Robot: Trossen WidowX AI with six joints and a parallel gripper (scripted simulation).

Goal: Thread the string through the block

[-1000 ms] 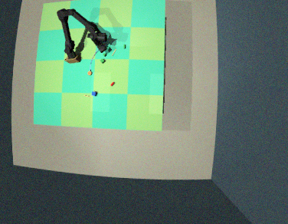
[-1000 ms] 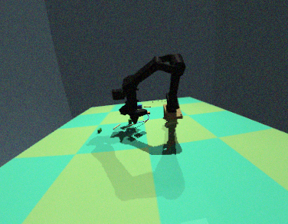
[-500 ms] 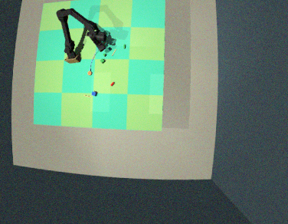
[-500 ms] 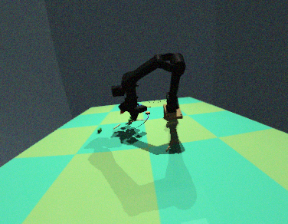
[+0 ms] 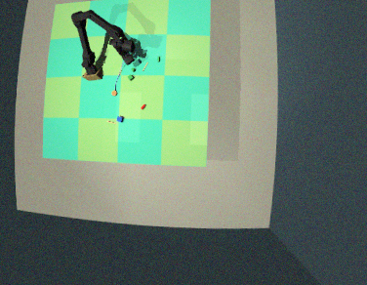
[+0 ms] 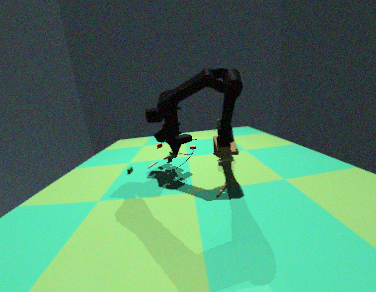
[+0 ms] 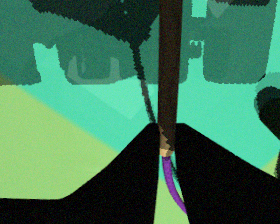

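I am carrying the stick (image 7: 169,56) toward the block's hole, and the way to do this well, as I judge it, is to keep the stick level and in line with the bore before pushing — any tilt and the tip will nudge the block across the bench (image 5: 186,142) instead of entering. I cannot make out the block for certain from here; in the top view a green cube (image 5: 131,77), a red piece (image 5: 143,106) and a blue cube (image 5: 120,118) are lying scattered, and a loose stick (image 5: 145,66) is resting close to my wrist, so I am taking care not to sweep it.

My pincer (image 7: 167,145) is nearly together, clamped on the stick's near end — the two dark fingers are pinching it where the purple string (image 7: 172,185) is leaving it. The stick is pointing straight away from me, raised off the bench. The string is trailing down to the round button (image 5: 113,93), which is sitting on the bench well short of my pincer.
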